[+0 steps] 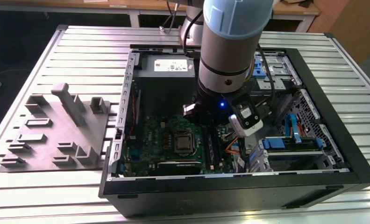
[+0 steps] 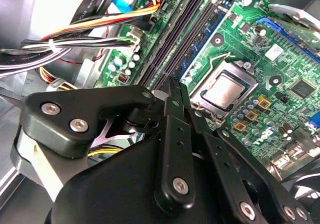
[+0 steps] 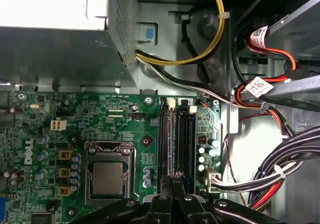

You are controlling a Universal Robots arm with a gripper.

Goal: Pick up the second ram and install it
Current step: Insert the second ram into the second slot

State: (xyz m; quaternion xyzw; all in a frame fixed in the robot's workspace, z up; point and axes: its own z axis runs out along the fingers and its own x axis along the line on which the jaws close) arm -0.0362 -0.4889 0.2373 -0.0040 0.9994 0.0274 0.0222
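- Apparently mid-carry, the end effector (image 2: pixel 172 98) has its fingers pressed together on a thin dark card held edge-on, which I take for the second ram (image 2: pixel 172 86).
- It hangs just over the long black slots (image 3: pixel 176 129) near the board's (image 3: pixel 100 109) cable-side edge. The card is in line with them, likely so it can seat straight.
- The case (image 1: pixel 235 183) lies open on the desk (image 1: pixel 79 46).
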